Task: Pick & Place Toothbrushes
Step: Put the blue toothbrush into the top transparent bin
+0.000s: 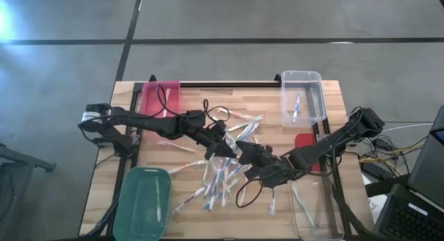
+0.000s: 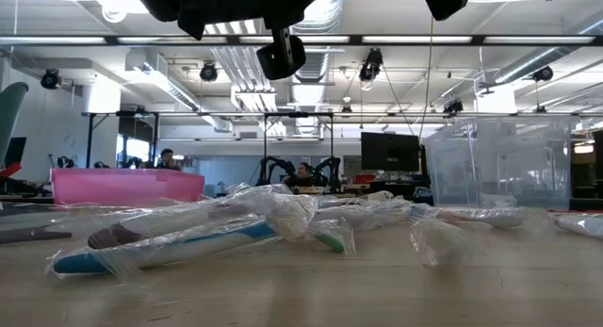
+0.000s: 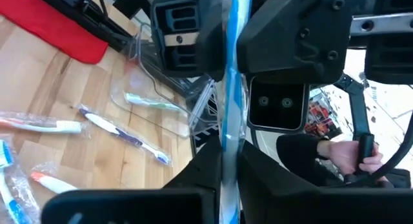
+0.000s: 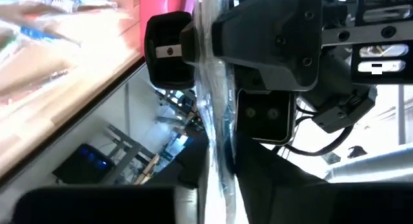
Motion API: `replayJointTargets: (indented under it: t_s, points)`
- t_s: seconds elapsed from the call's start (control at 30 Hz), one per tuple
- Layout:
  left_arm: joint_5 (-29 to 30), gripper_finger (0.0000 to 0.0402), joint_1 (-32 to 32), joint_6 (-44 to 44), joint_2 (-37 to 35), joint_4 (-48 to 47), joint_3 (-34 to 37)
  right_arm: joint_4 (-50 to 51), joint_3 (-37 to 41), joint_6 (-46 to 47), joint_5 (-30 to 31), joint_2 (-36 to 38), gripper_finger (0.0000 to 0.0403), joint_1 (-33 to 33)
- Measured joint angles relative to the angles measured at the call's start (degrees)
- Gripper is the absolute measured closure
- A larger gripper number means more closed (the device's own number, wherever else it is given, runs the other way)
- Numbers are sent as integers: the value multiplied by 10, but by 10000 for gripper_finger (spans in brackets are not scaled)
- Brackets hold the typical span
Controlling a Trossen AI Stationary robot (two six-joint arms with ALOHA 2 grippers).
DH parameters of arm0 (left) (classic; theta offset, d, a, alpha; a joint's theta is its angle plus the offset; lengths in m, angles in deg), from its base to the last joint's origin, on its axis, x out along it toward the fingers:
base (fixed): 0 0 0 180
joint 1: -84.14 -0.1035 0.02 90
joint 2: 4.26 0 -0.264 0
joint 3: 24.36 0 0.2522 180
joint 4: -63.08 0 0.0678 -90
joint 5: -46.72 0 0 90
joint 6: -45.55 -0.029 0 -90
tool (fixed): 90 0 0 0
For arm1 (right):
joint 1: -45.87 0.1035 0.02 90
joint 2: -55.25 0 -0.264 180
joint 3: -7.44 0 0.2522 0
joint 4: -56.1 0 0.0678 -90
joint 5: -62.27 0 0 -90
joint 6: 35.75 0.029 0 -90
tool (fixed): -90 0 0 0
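No text, label, brand, number or sign can be read in any view. The clear plastic wrappers on the pale toothbrushes [image 2: 217,235] scattered over the light wooden table [image 1: 187,206] carry no print that can be made out. The small white marks on the dark camera housings in the wrist views are bare bars, not letters.
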Motion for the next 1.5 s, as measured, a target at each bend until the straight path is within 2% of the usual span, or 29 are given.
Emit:
replayJointTargets:
  t_s: [0.1, 0.27, 0.43, 0.6, 0.7, 0.77, 0.83, 1.0, 1.1, 1.17, 1.33, 1.5]
  points:
    - [0, 364, 0, -12, 0, 4, 0, 0, 0, 51, 10, 0, 308, 0]
    - [9, 372, -3, -38, 0, 4, -1, 10, 0, 147, 62, 3, 261, 0]
    - [26, 367, -17, -82, -1, 5, -1, 12, 0, 173, 108, 5, 225, 18]
    - [54, 371, -40, -143, -1, 5, -1, 11, 0, 208, 142, 5, 211, 52]
    - [73, 371, -52, -189, -1, 10, -2, 11, 0, 295, 191, 5, 212, 68]
    - [94, 370, -54, -230, -1, 13, -2, 11, 0, 376, 252, 5, 217, 75]
    - [124, 370, -54, -278, -1, 12, -1, 19, 2, 473, 268, 10, 223, 81]
    - [208, 373, -39, -388, 1, 11, 0, 137, 7, 774, 171, 51, 239, 94]
    - [249, 373, -16, -467, 2, 20, 1, 234, 16, 954, 64, 78, 248, 86]
    - [268, 373, -1, -509, 2, 31, 1, 272, 31, 1042, 4, 99, 254, 76]
    - [295, 373, 38, -608, 2, 51, 1, 237, 100, 1132, -67, 147, 269, 64]
    - [333, 373, 72, -663, 2, 58, 7, 100, 176, 1130, -93, 195, 281, 63]
